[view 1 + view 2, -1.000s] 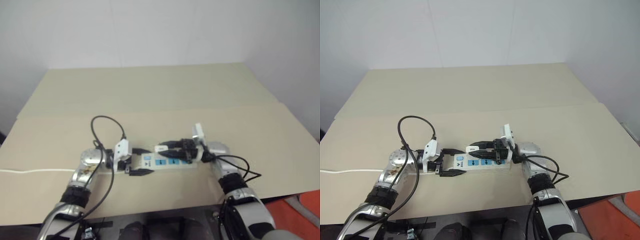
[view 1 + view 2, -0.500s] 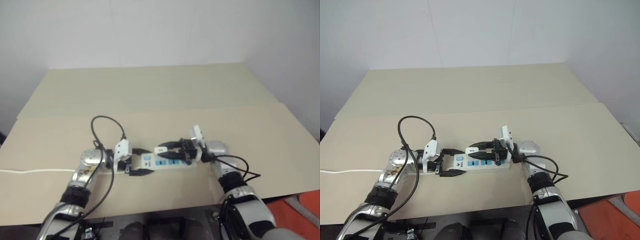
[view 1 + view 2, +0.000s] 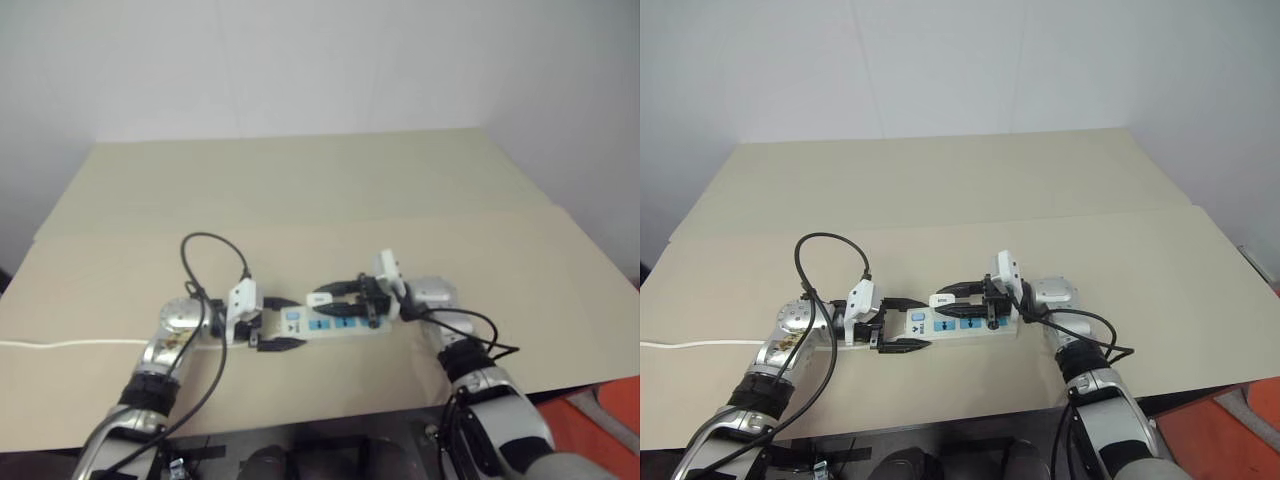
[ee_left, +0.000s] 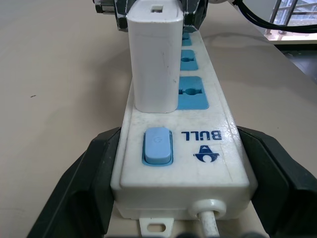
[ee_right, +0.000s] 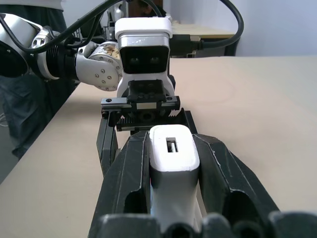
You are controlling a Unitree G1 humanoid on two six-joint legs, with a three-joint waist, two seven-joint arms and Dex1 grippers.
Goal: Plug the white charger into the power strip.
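Left wrist view: white charger (image 4: 153, 54) stands upright on power strip (image 4: 198, 148).

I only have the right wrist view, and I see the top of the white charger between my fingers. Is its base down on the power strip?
Observer: Yes. The left wrist view shows the white charger upright with its base flush on the power strip. No prongs are showing.
Operator: Where along the strip is it?
Observer: It is just past the blue switch, at the end that the left gripper clamps by both sides.
Operator: Any sockets free?
Observer: Three blue sockets run alongside the charger, and nothing is plugged into the far two.
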